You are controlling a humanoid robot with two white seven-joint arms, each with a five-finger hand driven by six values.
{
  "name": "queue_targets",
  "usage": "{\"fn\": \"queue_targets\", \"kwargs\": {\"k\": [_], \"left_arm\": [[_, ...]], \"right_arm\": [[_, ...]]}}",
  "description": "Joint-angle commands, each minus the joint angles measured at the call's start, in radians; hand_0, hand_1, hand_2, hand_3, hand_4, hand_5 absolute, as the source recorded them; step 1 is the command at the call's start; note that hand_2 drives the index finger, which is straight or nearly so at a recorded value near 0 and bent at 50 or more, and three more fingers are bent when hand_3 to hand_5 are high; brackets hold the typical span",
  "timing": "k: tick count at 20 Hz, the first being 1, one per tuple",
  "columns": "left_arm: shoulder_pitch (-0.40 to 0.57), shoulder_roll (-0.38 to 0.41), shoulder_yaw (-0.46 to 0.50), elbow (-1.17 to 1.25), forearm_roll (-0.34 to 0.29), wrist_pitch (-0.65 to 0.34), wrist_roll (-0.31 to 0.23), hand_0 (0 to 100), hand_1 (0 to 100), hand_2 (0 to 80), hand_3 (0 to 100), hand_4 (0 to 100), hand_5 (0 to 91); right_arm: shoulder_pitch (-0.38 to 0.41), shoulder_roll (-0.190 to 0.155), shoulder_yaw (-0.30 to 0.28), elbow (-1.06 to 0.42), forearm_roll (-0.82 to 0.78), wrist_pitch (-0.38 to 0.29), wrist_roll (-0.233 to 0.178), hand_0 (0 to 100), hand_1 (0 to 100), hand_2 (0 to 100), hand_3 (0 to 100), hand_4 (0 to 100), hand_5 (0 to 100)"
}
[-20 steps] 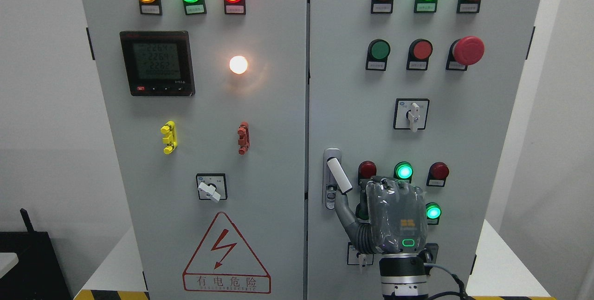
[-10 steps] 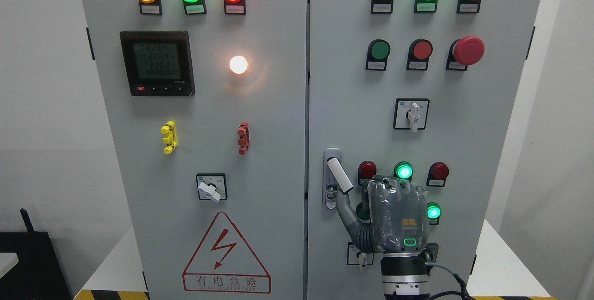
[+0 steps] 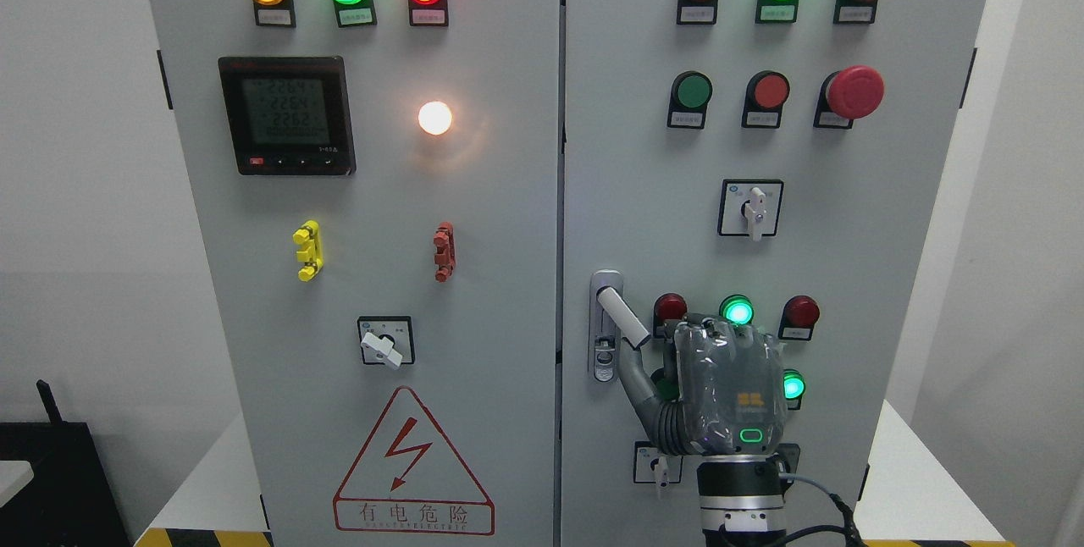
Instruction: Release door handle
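Note:
The white door handle [image 3: 620, 318] sticks out slanted from its metal lock plate [image 3: 605, 327] at the left edge of the right cabinet door [image 3: 644, 191]. My right hand [image 3: 656, 352] comes up from the bottom edge, its grey back towards me. Its thumb [image 3: 633, 378] reaches up-left to the handle's lower tip, and the curled fingers [image 3: 703, 328] sit just right of that tip, clear of the handle. The fingertips are hidden behind the hand. My left arm does not show.
The right door carries lit green lamps [image 3: 737, 311], red lamps and a rotary switch [image 3: 751, 208] close around the hand, and a red mushroom button high above it. The left door [image 3: 381, 191] holds a meter [image 3: 286, 115], lamps, a selector switch [image 3: 385, 342] and a warning triangle.
My right hand has shifted slightly right and upward. The handle's lower tip has swung a little to the right with it.

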Motion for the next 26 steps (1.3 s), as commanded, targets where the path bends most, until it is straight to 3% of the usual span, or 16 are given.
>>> {"fn": "queue_targets", "kwargs": {"k": [1,26], "left_arm": [[-0.015,0.0,0.002,0.025,-0.029,0.001,0.0,12,39,0.0,0,0,0.0],[-0.015,0.0,0.002,0.025,-0.029,0.001,0.0,12,39,0.0,0,0,0.0]], "right_arm": [[-0.003,0.0,-0.017,0.001,0.0,0.001,-0.001,51,44,100,100,100,97],[-0.021,0.002,-0.023,0.001,0.0,0.001,0.001,51,44,99,100,100,97]]}}
